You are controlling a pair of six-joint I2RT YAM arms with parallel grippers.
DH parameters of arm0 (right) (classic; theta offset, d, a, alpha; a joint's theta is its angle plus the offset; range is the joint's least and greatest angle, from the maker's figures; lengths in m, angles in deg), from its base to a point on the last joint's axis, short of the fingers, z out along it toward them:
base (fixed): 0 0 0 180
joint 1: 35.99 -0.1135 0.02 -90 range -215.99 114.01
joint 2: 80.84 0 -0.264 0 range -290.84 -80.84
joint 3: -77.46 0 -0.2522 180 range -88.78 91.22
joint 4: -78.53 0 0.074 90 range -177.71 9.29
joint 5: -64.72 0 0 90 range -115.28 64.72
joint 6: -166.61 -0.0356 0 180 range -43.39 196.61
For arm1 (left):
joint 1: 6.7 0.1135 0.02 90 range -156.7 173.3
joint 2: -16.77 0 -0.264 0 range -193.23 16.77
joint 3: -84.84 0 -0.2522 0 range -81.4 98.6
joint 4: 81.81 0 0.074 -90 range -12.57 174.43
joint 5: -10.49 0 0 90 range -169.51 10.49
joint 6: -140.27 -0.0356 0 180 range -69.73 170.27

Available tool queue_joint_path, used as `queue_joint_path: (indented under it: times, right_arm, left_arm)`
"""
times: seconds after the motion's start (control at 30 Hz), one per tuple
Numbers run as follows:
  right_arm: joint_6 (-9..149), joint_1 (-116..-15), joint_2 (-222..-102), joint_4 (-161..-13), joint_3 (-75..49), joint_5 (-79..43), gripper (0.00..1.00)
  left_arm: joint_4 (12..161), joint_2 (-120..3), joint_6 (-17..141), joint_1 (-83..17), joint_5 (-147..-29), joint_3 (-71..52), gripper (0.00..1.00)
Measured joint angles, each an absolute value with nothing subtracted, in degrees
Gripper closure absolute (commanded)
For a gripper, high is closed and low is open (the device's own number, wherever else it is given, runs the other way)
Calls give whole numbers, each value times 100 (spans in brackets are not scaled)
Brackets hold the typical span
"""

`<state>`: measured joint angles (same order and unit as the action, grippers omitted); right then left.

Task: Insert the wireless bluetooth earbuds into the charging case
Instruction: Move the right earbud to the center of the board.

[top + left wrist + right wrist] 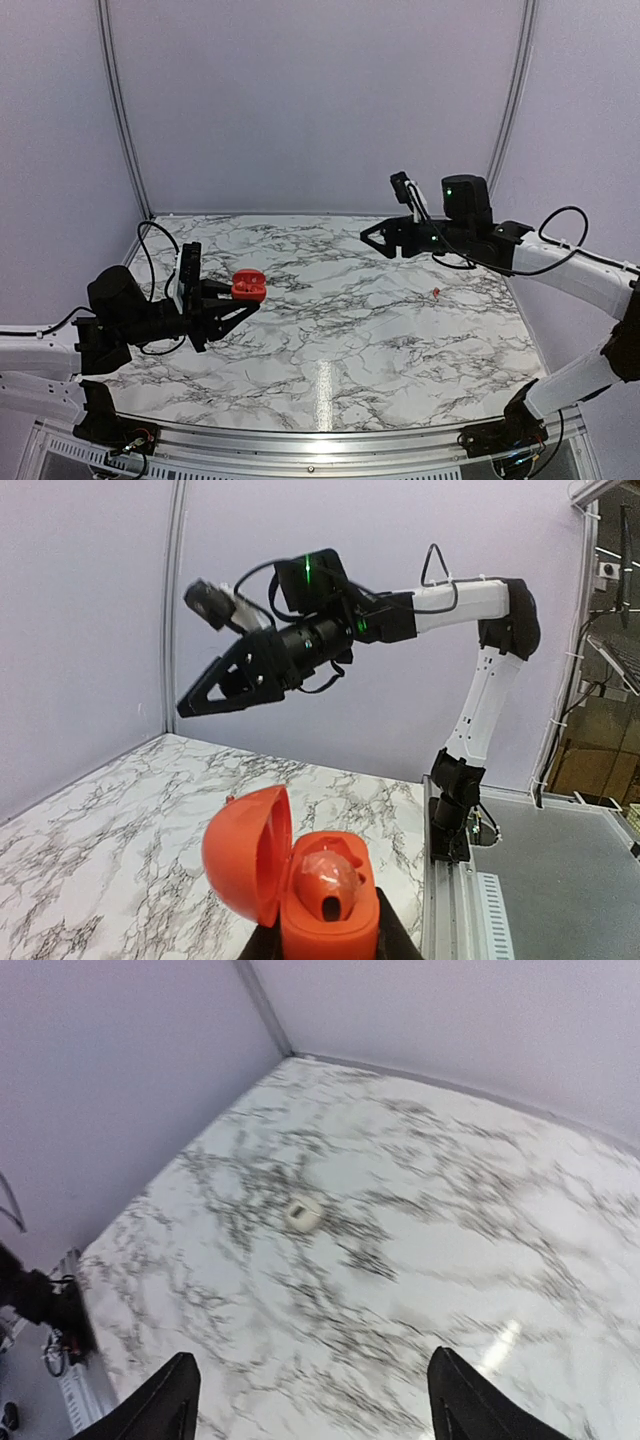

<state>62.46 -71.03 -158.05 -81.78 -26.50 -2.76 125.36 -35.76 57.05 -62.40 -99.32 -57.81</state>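
My left gripper [240, 296] is shut on the base of a red charging case [248, 287] and holds it above the left side of the table. In the left wrist view the case [330, 920] is open, its lid [245, 855] swung to the left. One red earbud [330, 878] sits in a socket. A second red earbud [437, 292] lies on the marble at the right. It also shows as a speck in the left wrist view [231, 798]. My right gripper [368, 237] is open and empty, raised above the table's far middle, left of that earbud.
The marble table [330, 340] is ringed by lilac walls. The marble below my right gripper [315, 1400] is bare. The right arm's base [455, 810] stands at the table's edge.
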Motion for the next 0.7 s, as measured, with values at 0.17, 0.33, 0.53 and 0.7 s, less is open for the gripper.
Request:
queue_joint_path:
  times: [0.17,0.33,0.53,0.7]
  right_arm:
    - [6189,-5798,-15862,-7249,-3157,-1198,28]
    - [6453,-5287,-16457,-6694,-3043,-2146,33]
    - [6751,-5058,-17401,-6344,-2847,-2603,35]
    - [6906,-4957,-17827,-6259,-2744,-2787,39]
  left_arm:
    - [12538,-3727,5847,-6098,-9853,-5781,100]
    - [12538,-3760,5889,-6048,-9849,-5781,100]
    - [12540,-3760,5889,-6021,-9851,-5781,100]
    - [12540,-3760,5889,-6021,-9851,-5781,100]
